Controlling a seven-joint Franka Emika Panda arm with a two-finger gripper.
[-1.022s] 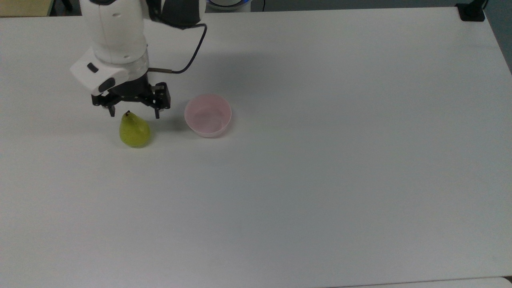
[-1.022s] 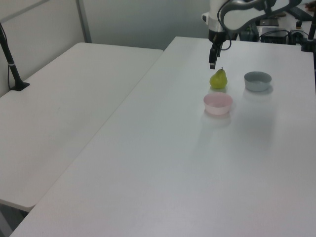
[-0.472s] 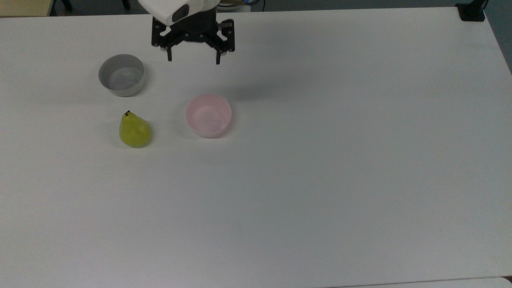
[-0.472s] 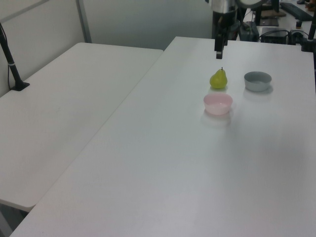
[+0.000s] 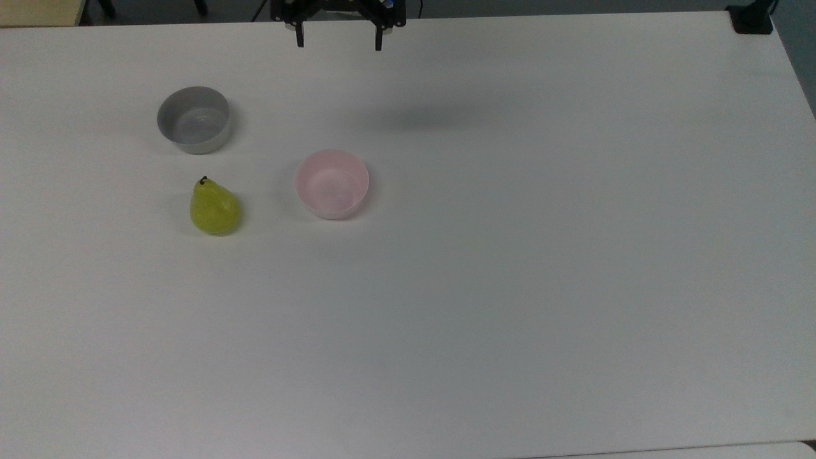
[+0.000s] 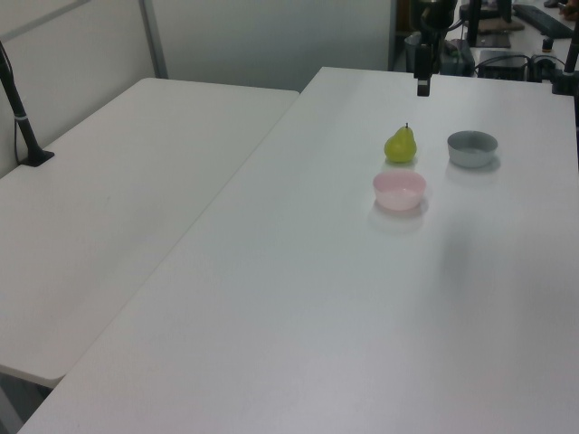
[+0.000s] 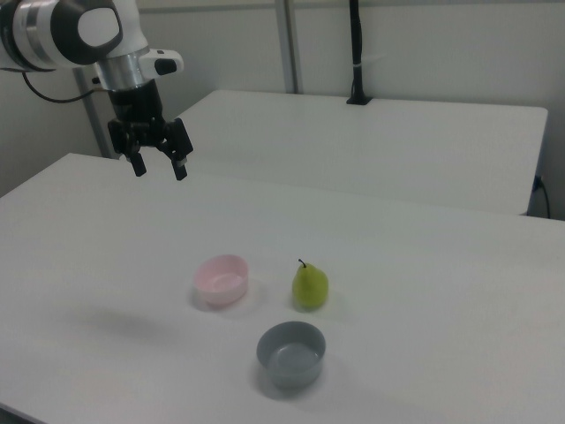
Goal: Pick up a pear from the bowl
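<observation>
The top view looks steeply down on the table (image 5: 510,287), the gripper (image 5: 338,44) at its upper edge. The left view and right view stand farther off, low at opposite ends, facing each other. All share the fruit and bowls below the gripper.

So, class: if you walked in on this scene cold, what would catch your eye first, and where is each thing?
The yellow-green pear stands out most, upright on the bare white table, outside both bowls. To the top view's right of it sits the empty pink bowl, and above it in the top view the grey bowl. The tool hangs open, high above the table, far from all three.
</observation>
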